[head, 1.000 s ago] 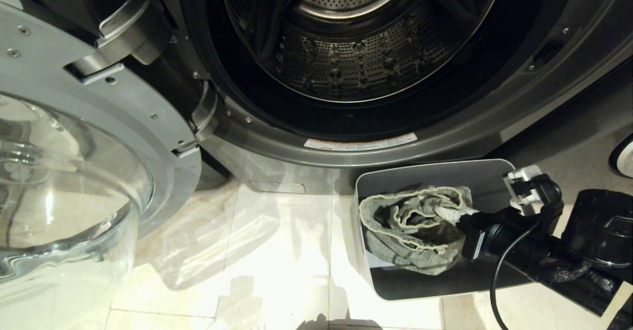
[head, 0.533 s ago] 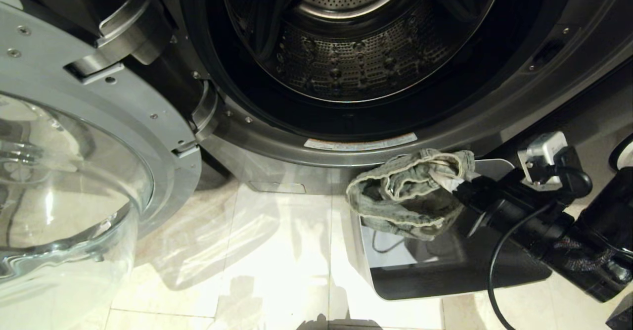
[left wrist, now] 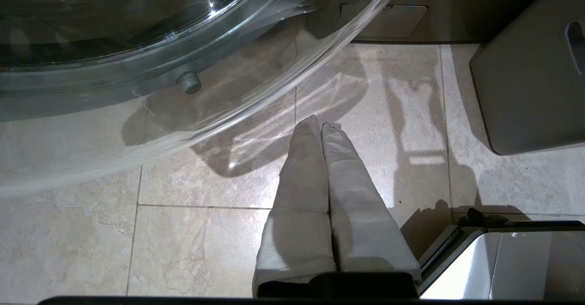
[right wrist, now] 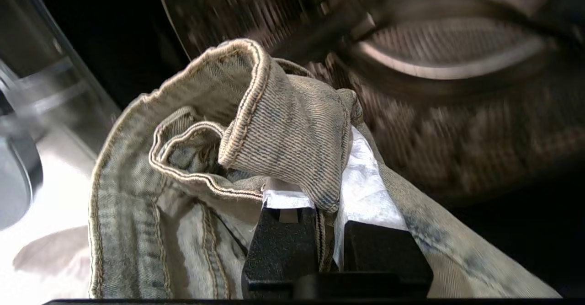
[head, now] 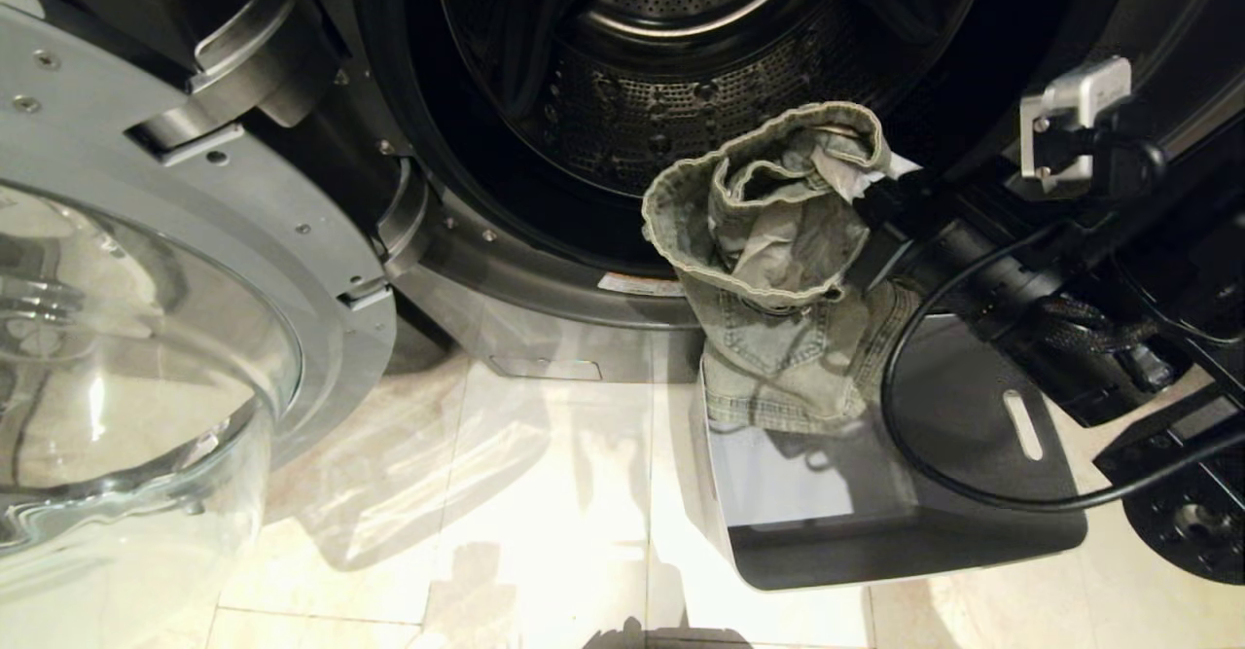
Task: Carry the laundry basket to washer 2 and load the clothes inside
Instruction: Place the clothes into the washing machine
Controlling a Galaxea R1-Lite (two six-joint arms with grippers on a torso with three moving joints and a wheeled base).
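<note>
Head view, right tool (head: 880, 192) gripping clothes (head: 768, 260)

Laundry basket (head: 973, 532) on tiled floor (head: 545, 493)

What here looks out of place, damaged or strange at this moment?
Nothing stands out. The right gripper holds the pale denim garment in the air, between the grey plastic laundry basket and the open washer drum. The hem hangs loose over the basket. The left gripper is shut above the tiled floor.

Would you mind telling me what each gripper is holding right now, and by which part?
The right gripper pinches the clothes by a fold beside the seamed waistband. The left gripper holds nothing.
</note>
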